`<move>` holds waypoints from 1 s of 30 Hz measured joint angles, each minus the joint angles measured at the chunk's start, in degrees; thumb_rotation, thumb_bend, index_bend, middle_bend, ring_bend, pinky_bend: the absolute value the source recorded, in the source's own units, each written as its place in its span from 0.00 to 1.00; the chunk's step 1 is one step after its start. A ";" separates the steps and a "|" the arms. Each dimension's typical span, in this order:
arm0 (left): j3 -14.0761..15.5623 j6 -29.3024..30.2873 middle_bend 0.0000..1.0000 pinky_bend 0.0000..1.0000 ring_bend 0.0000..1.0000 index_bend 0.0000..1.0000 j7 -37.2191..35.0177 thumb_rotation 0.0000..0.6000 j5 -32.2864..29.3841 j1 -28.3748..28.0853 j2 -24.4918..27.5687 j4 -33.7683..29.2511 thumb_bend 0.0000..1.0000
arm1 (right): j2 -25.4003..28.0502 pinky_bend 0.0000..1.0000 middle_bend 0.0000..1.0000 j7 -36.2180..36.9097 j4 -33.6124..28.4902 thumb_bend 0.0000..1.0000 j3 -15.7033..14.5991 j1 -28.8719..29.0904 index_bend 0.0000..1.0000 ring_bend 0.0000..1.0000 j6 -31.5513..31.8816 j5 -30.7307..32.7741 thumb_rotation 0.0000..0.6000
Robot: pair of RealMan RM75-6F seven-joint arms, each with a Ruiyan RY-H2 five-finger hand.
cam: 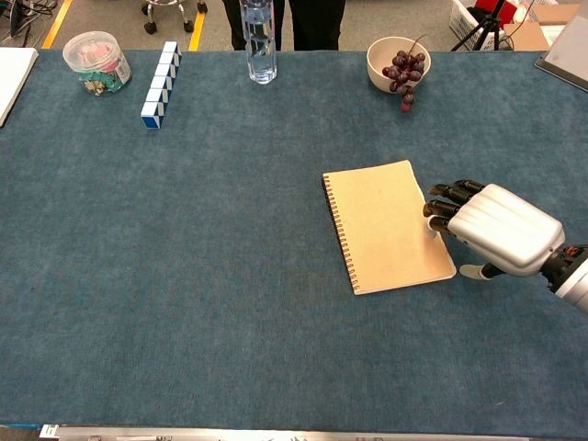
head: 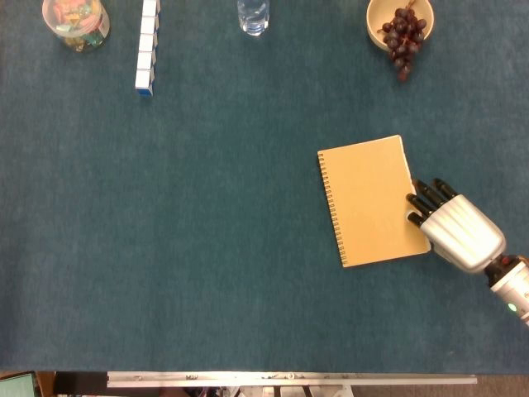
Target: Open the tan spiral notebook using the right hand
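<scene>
The tan spiral notebook (head: 372, 200) (cam: 386, 225) lies closed and flat on the blue table cover, its spiral binding along the left edge. My right hand (head: 459, 229) (cam: 496, 228) sits at the notebook's right edge, palm down, with the dark fingertips (head: 423, 198) (cam: 443, 202) touching that free edge near its middle. Nothing is held in it. The left hand appears in neither view.
Along the far edge stand a clear jar of coloured items (head: 76, 22) (cam: 96, 62), a row of blue-and-white blocks (head: 147, 50) (cam: 159, 83), a water bottle (head: 253, 15) (cam: 259, 41) and a bowl of dark grapes (head: 400, 26) (cam: 399, 62).
</scene>
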 measured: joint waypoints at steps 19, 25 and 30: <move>-0.12 0.26 0.28 0.17 0.16 0.32 -1.38 1.00 -0.60 0.63 -0.09 1.39 0.51 | -3.33 0.23 0.32 -0.06 2.51 0.17 -0.36 1.91 0.43 0.15 -0.21 0.43 1.00; -0.16 0.16 0.28 0.17 0.16 0.32 -1.35 1.00 -0.63 0.64 -0.11 1.50 0.51 | -3.51 0.23 0.32 1.28 3.18 0.31 -0.78 2.34 0.43 0.15 -0.12 0.31 1.00; -0.15 0.10 0.28 0.17 0.16 0.32 -1.23 1.00 -0.64 0.69 -0.12 1.49 0.51 | -4.02 0.23 0.32 2.17 4.20 0.33 -1.15 2.73 0.43 0.15 -0.14 0.28 1.00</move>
